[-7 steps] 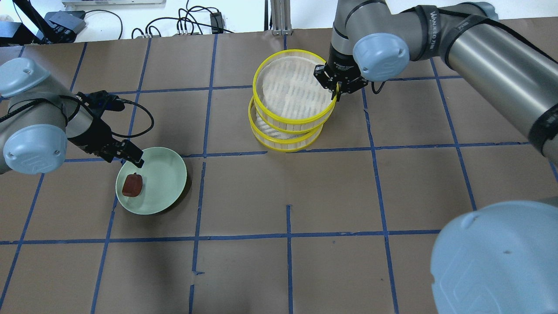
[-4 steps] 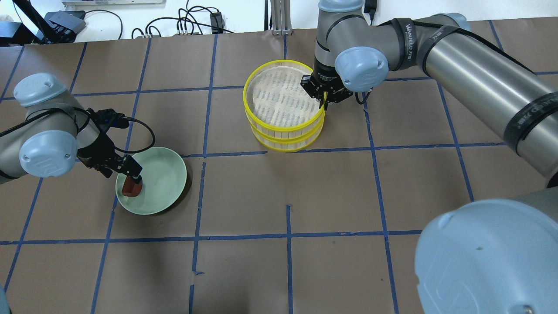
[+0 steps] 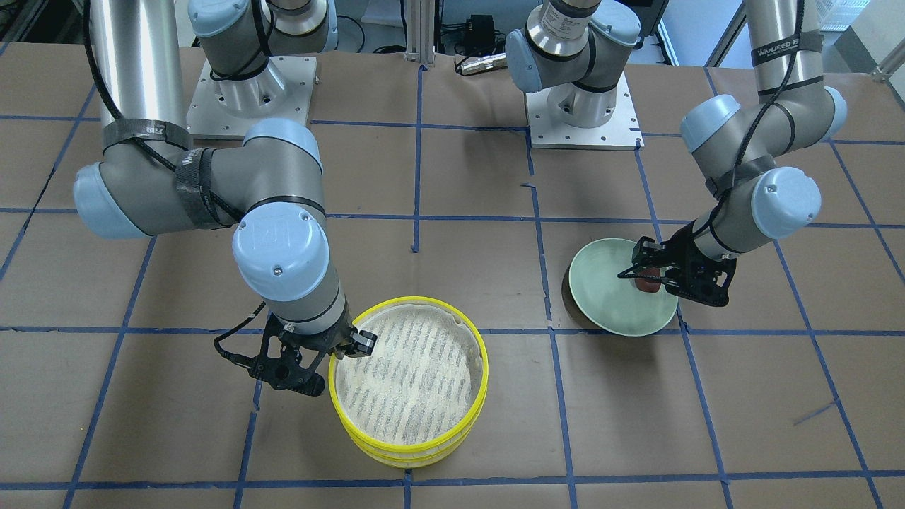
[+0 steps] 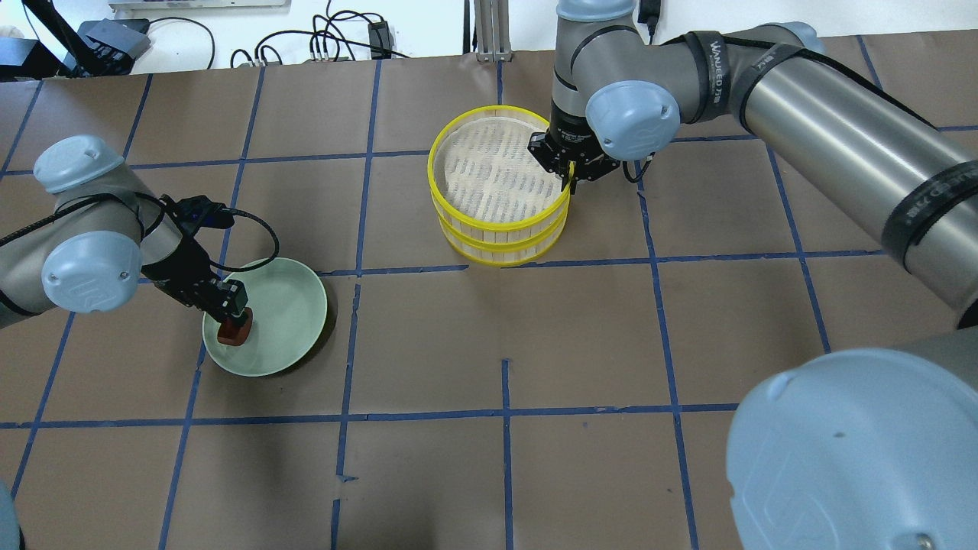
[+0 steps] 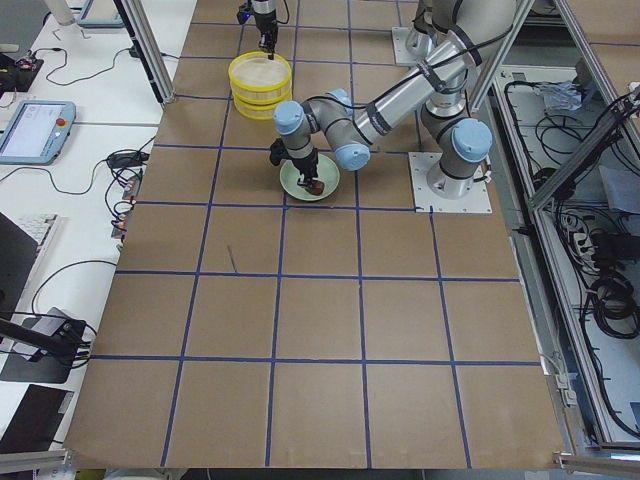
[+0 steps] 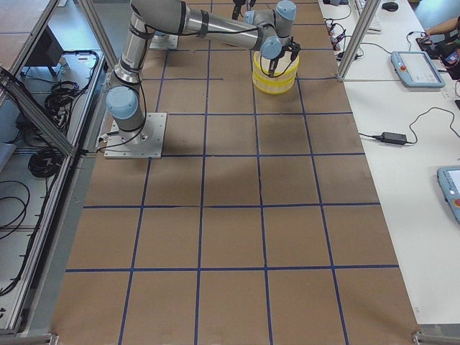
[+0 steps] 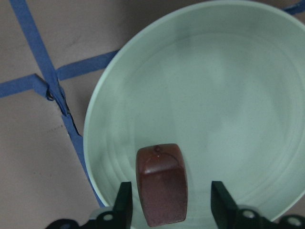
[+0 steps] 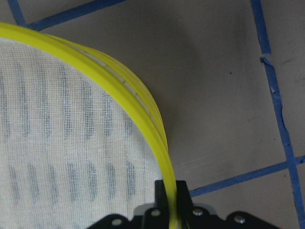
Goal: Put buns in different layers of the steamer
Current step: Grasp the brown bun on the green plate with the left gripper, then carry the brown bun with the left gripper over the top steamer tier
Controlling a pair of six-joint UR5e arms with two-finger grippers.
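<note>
Steamer (image 4: 500, 238): two trays stacked, near the desk's far edge, mid-length.
Green plate (image 4: 286, 313): toward the desk's left end.
Right gripper (image 4: 569, 182): fingers clamped on the steamer's upper rim, right side.
Left gripper (image 4: 235, 313): jaws apart, straddling the brown bun (image 7: 161, 183), gaps on both sides.
Bun lies on the plate, toward its left rim.

Bright even overhead light, soft shadows; wrist cams slightly blurred.
</note>
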